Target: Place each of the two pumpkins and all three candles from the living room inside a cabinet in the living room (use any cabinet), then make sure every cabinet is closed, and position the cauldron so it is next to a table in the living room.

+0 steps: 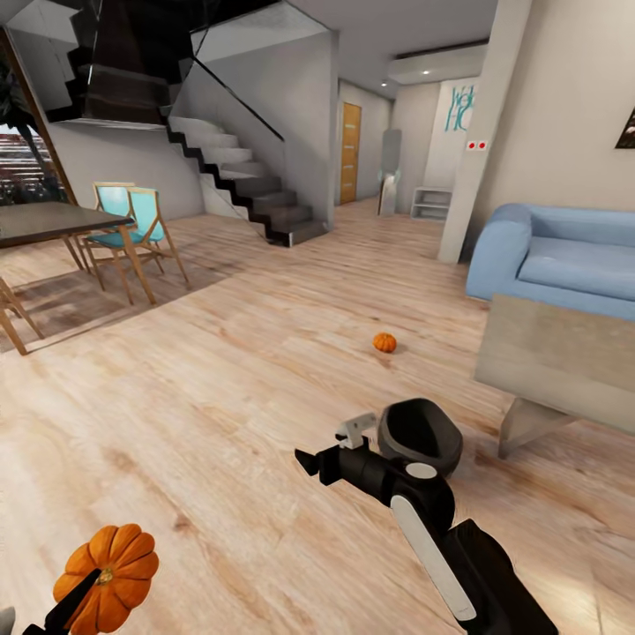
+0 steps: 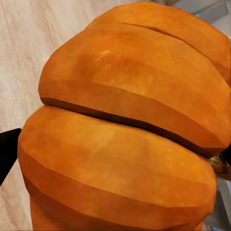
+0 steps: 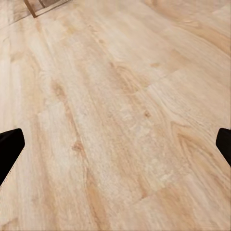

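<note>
My left gripper (image 1: 86,593) is shut on an orange ribbed pumpkin (image 1: 109,573), held low at the near left; the left wrist view has that pumpkin (image 2: 125,125) pressed close between the dark fingertips (image 2: 6,150). A second small pumpkin (image 1: 384,342) lies on the wood floor ahead, right of centre. The dark bowl-shaped cauldron (image 1: 423,434) sits on the floor just beyond my right arm. My right gripper (image 1: 309,462) hangs open over bare planks with nothing between its fingers (image 3: 9,147). The candles and the cabinet are out of view.
A pale low table (image 1: 556,357) stands at the right, with a blue sofa (image 1: 564,256) behind it. A dark dining table (image 1: 44,220) and turquoise chairs (image 1: 132,225) stand at the left. A staircase (image 1: 256,190) rises at the back.
</note>
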